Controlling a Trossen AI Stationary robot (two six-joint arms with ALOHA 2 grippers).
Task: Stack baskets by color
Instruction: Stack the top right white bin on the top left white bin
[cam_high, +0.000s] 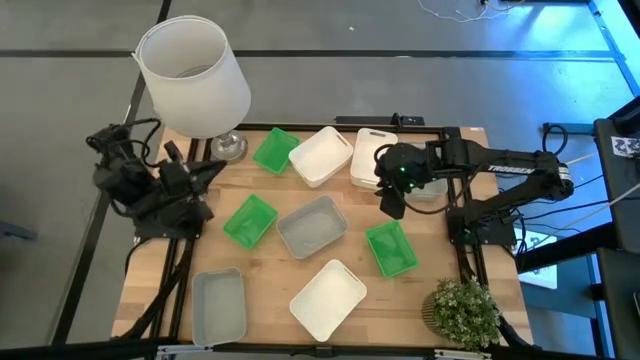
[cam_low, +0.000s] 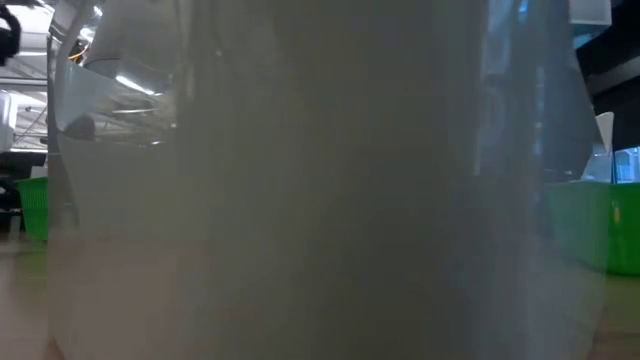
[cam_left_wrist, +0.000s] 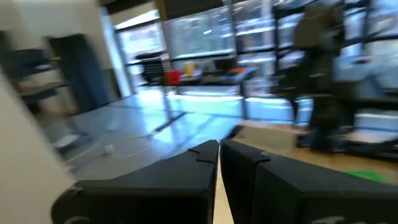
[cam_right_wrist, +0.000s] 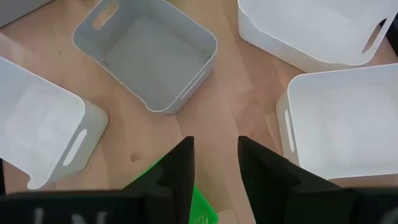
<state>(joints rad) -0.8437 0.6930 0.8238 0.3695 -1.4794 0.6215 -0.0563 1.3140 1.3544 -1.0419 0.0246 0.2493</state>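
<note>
- The right claw (cam_high: 392, 207) hangs over the middle of the table with its fingers apart and nothing held between them.
- It looks as if a basket is to be picked next. The claw should be brought straight down so that one wall goes between the fingers — then it should be closed firmly, and the basket lifted level.
- A green basket (cam_high: 391, 248) lies just under and a little nearer than the claw; in the right wrist view only its green corner (cam_right_wrist: 202, 208) is seen below the fingers.
- Two more green baskets are on the table: one (cam_high: 249, 220) to the left, and one (cam_high: 274, 150) at the far side. The three should end up in one pile.
- A grey basket (cam_high: 313, 226) lies just left of the claw, and a white basket (cam_high: 373, 158) lies just beyond it. These should not be bumped.
- The left claw (cam_left_wrist: 219, 155) is moving at the left edge — its fingers are pressed together and hold nothing.
</note>
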